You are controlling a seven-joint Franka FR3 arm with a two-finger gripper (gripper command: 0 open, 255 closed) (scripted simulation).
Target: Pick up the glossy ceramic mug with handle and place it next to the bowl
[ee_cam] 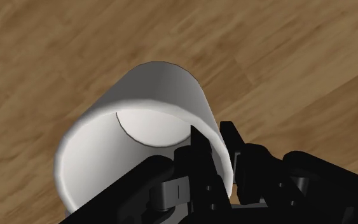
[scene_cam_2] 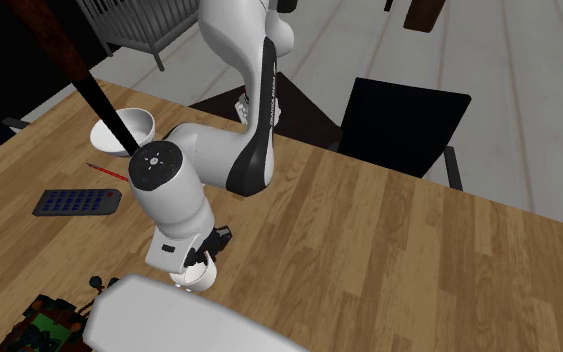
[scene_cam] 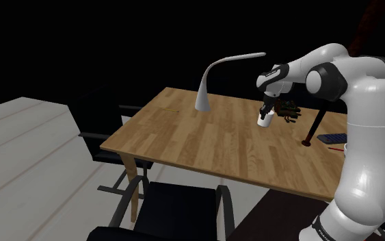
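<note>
Mug (ee_cam: 147, 102), plain white and glossy, hangs from the end effector (ee_cam: 213, 139), which is clenched on its rim: one black finger (ee_cam: 199, 159) reaches inside the mouth and the other presses the outer wall, with the wall pinched between them. Its long axis runs roughly upright. The open mouth faces up toward the hand and the closed base points down at the wooden tabletop (scene_cam: 204, 140). In the wrist view the axis leans a little off the camera's line, so both the inner floor and one outer side show. Whether the base touches the wood cannot be told.

In the second exterior view the mug sits under the bent arm, well apart from the white bowl (scene_cam_2: 141, 119), which is toward that view's upper left. A dark remote (scene_cam_2: 77, 202) lies between them. In the shoulder view the mug is near the tabletop's far edge, to the right of a white lamp (scene_cam: 207, 87).
</note>
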